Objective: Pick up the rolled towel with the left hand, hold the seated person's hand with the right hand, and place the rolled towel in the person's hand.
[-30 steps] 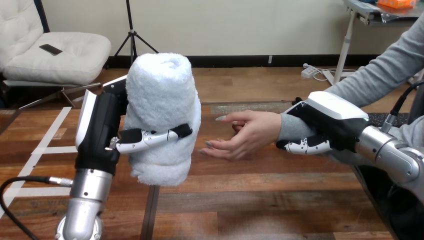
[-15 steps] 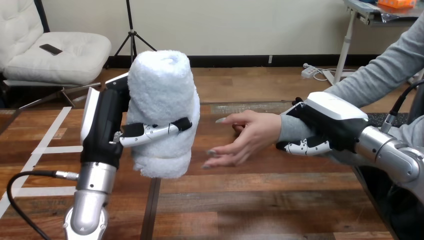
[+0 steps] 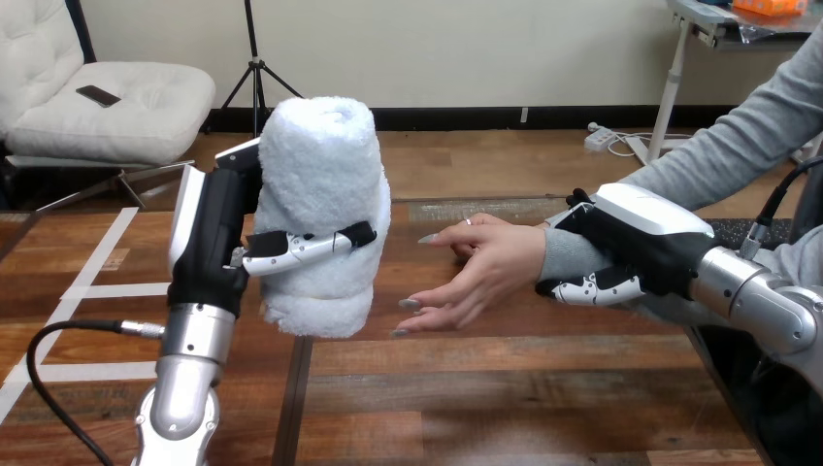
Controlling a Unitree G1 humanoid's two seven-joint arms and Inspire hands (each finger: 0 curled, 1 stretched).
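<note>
A white rolled towel (image 3: 322, 194) stands upright in the air above the wooden table (image 3: 505, 388). My left hand (image 3: 218, 238) is shut on it, with the thumb across its front and the fingers hidden behind it. To its right, a small gap away, the person's hand (image 3: 480, 267) is held out with fingers spread and the fingertips pointing at the towel. My right hand (image 3: 636, 248) is shut on the person's wrist at the grey sleeve, its fingers curled under the wrist.
White tape lines (image 3: 87, 282) cross the table's left part. The person's grey-sleeved arm (image 3: 738, 136) comes in from the upper right, above my right forearm (image 3: 767, 301).
My left hand has carried the towel to the right, closer to the person's hand. The person's fingers have dropped a little and spread. My right hand has hardly moved.
</note>
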